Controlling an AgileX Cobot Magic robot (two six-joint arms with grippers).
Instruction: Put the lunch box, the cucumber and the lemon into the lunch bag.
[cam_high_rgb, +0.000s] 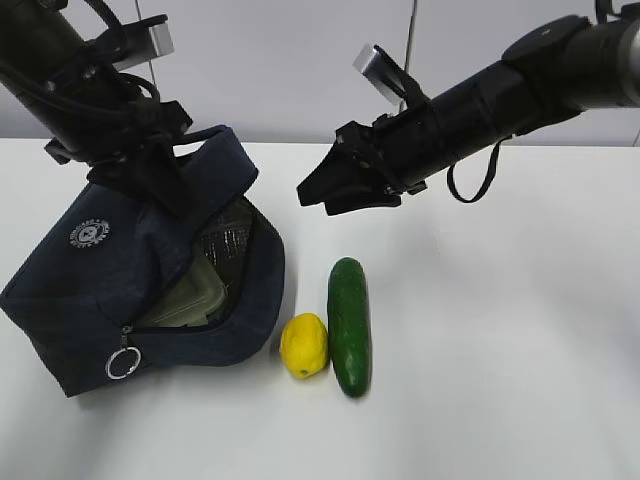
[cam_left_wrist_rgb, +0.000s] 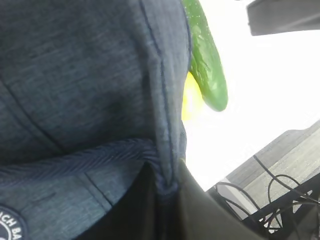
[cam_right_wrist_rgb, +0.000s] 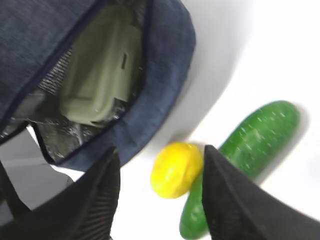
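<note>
In the exterior view, we see the left pincer (cam_high_rgb: 150, 190) clenched on the upper edge of the lunch bag (cam_high_rgb: 70, 290), holding its mouth propped open, with the lunch box (cam_high_rgb: 190, 295) already lying inside, below that grip. The right pincer (cam_high_rgb: 325, 192) hangs released and empty above the tabletop (cam_high_rgb: 520, 380), and the lemon (cam_high_rgb: 304, 345) and the cucumber (cam_high_rgb: 350, 325) lie side by side below it, touching or nearly so. We judge that this closeness is the main risk: a descent onto the lemon could nudge the cucumber or set the lemon rolling. In the left wrist view, the bag fabric bunches right at the left pincer, whose fingers we cannot make out; the cucumber (cam_left_wrist_rgb: 207, 75) and a sliver of lemon (cam_left_wrist_rgb: 191, 102) sit beyond the fabric. If that pinch slips, the mouth may sag shut. In the right wrist view, the spread fingers (cam_right_wrist_rgb: 95, 200) frame the lemon (cam_right_wrist_rgb: 176, 169) between them, the cucumber (cam_right_wrist_rgb: 250, 145) just past the far finger, the lunch box (cam_right_wrist_rgb: 100, 75) visible in the bag (cam_right_wrist_rgb: 165, 65) opening ahead; a finger could land on the cucumber.
</note>
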